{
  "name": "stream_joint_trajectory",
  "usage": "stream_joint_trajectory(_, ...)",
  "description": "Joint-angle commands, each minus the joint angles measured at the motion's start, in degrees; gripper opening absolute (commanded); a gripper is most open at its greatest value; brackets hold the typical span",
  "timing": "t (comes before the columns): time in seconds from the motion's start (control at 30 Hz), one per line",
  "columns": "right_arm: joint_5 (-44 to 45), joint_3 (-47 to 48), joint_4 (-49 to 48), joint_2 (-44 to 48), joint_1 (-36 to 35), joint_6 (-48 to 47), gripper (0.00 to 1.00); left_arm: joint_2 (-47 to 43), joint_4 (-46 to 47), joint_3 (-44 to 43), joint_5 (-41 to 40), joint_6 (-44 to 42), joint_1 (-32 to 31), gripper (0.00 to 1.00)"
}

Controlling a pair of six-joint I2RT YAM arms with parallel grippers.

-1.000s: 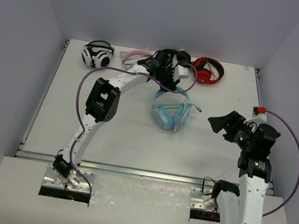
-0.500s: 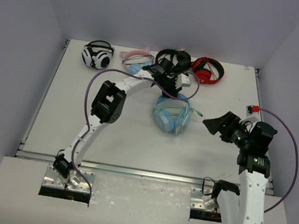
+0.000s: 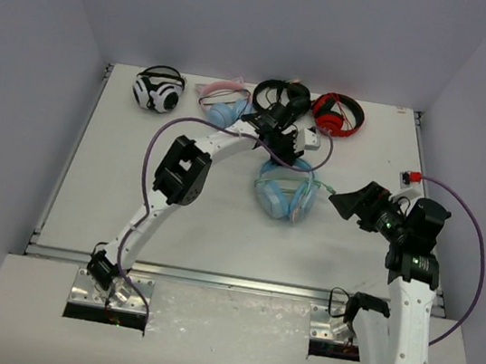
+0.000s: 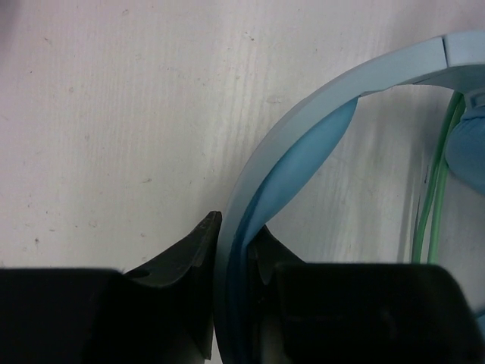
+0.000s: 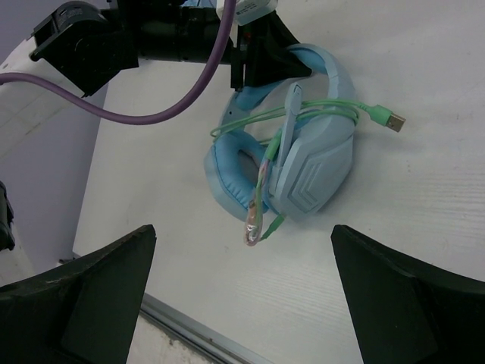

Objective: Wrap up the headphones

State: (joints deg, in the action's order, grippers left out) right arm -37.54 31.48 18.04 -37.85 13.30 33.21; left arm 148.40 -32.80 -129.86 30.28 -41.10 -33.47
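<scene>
White tabletop (image 3: 105, 189) under grey walls, with the headphones (image 3: 283, 191) lying flat around its middle, near the red pair (image 3: 337, 116) at the far edge. They are light blue all over: plain headband, padded cups, and a thin pale-green cable (image 4: 433, 189) looped loosely across them (its plug (image 5: 389, 119) rests on the table beside one cup). My left gripper (image 4: 233, 236) pinches the headband edge-on; my right gripper (image 5: 242, 235) hovers nearby, jaws spread wide, holding nothing

Light-blue headphones (image 5: 314, 163), pale-green cable (image 5: 371, 114), red pair (image 3: 338, 116), white-and-black pair (image 3: 158, 90)
</scene>
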Motion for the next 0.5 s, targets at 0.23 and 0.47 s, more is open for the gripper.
stream_joint_trajectory(0.23, -0.5, -1.2, -3.2, 0.8, -0.3, -0.5, 0.99, -4.6, 6.4, 2.8, -6.7, 4.3, -0.5, 0.58)
stream_joint_trajectory(0.47, -0.1, -1.0, -3.3, 0.9, -0.3, -0.8, 0.99, -11.3, 12.2, 6.0, -10.6, 9.9, -0.5, 1.00)
